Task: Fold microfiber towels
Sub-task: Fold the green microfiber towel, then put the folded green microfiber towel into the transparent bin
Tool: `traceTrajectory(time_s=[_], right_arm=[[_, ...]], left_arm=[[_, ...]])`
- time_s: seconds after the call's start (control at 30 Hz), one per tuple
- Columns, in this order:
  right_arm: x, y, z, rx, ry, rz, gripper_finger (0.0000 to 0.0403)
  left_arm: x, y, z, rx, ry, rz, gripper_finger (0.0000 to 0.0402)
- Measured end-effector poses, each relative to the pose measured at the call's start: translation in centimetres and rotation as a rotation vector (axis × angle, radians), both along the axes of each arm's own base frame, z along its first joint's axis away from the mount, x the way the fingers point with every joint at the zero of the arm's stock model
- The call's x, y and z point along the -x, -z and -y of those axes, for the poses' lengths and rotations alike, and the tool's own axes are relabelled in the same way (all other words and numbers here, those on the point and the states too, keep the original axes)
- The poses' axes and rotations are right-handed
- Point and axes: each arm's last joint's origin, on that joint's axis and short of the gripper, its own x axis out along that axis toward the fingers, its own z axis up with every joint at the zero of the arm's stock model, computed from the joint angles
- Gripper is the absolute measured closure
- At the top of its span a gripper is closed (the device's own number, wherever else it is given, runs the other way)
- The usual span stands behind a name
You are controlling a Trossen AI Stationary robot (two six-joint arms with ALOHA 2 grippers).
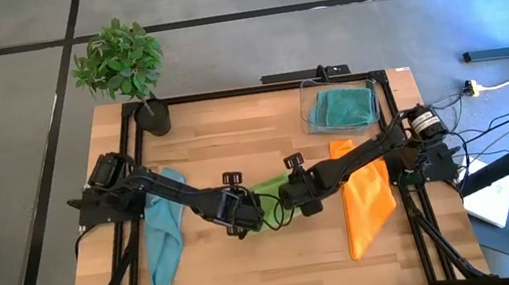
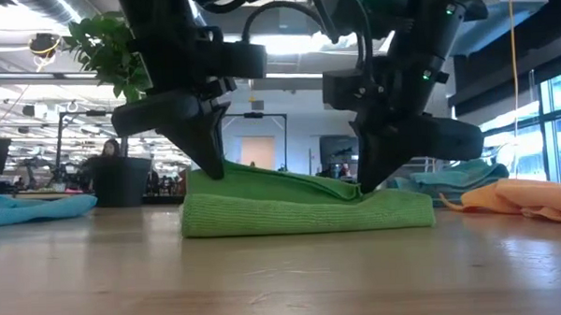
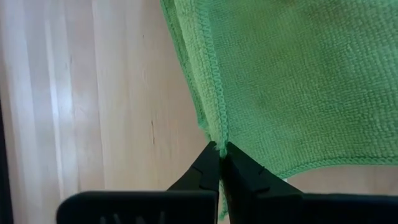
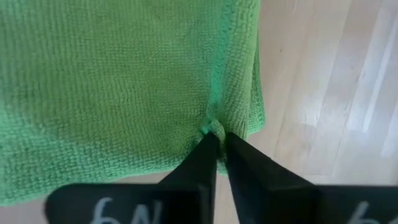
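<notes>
The lime green microfiber towel (image 2: 306, 205) lies in the middle of the wooden desk (image 1: 232, 126), and it is folded into a flat layered packet. Both grippers are down on it. The left gripper (image 3: 220, 149) is clenched on the stitched hem at one side of this towel; its two dark fingers (image 3: 205, 168) are pressed together with the green edge caught between the tips. The right gripper (image 4: 217, 135) stands at the opposite side of the same towel, and its fingers (image 4: 245, 165) pinch a small bunch of the top layer close to the border, with only a thin gap between them. In the low view both grippers touch the towel from above, the upper layer rising a little between them.

A light blue microfiber towel (image 1: 163, 239) lies long and loose on the left side of the desk, under the left arm. An orange microfiber towel (image 1: 364, 199) lies crumpled on the right side, partly under the right arm. A teal microfiber towel (image 1: 345, 106) is folded inside the clear plastic bin (image 1: 310, 119) at the far right corner. A small green plant in a dark pot (image 1: 122, 66) stands at the far left corner.
</notes>
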Motion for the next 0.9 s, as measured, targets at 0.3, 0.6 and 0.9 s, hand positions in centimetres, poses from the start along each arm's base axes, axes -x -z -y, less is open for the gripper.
traceTrajectory(time_s=[0.3, 0.6, 0.9], right_arm=[[-0.1, -0.1, 0.1, 0.021, 0.032, 0.024, 0.0284], [0.5, -0.3, 0.2, 0.199, 0.118, 0.049, 0.0245], [1.2, -0.2, -0.4, 0.239, 0.128, 0.018, 0.0264]], left_arm=[[0.0, 0.0, 0.0, -0.003, -0.004, 0.003, 0.0355], [0.2, 0.0, -0.2, -0.061, -0.034, 0.010, 0.0310], [0.5, 0.0, 0.3, -0.043, -0.062, 0.007, 0.0308]])
